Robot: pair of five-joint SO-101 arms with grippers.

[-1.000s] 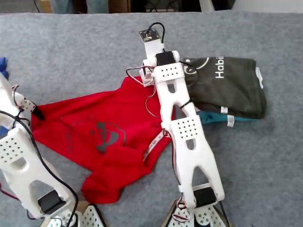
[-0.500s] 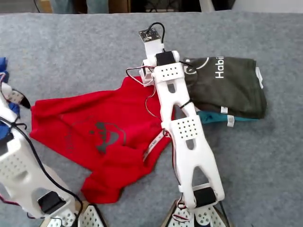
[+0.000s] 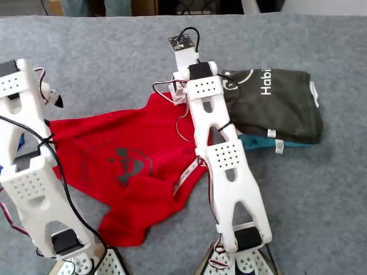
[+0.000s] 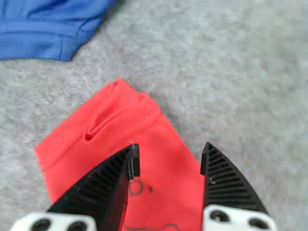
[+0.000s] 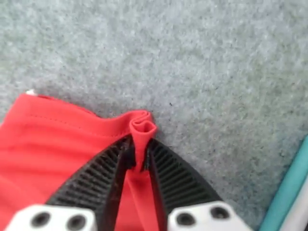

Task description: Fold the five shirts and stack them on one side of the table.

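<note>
A red shirt (image 3: 126, 160) with a dark print lies spread and rumpled across the table's middle. My right gripper (image 5: 139, 144) is shut on a pinched fold of the red shirt (image 5: 57, 149) at its far edge, seen from above as the right gripper (image 3: 173, 95). Open and holding nothing, my left gripper (image 4: 168, 159) hovers over the red shirt's left corner (image 4: 120, 125); from above the left gripper (image 3: 57, 99) sits just beyond that corner. A folded dark green shirt (image 3: 275, 103) rests on a folded teal shirt (image 3: 258, 142) at the right.
A blue shirt (image 4: 43, 24) lies bunched on the grey cloth just past the red corner, at the table's left side. Bare grey table cloth (image 3: 103, 51) stretches along the far side and at the right front (image 3: 321, 217).
My left gripper has pulled away from the red shirt's left corner and swung toward the far side of the table. The right arm has kept still with the fold held.
</note>
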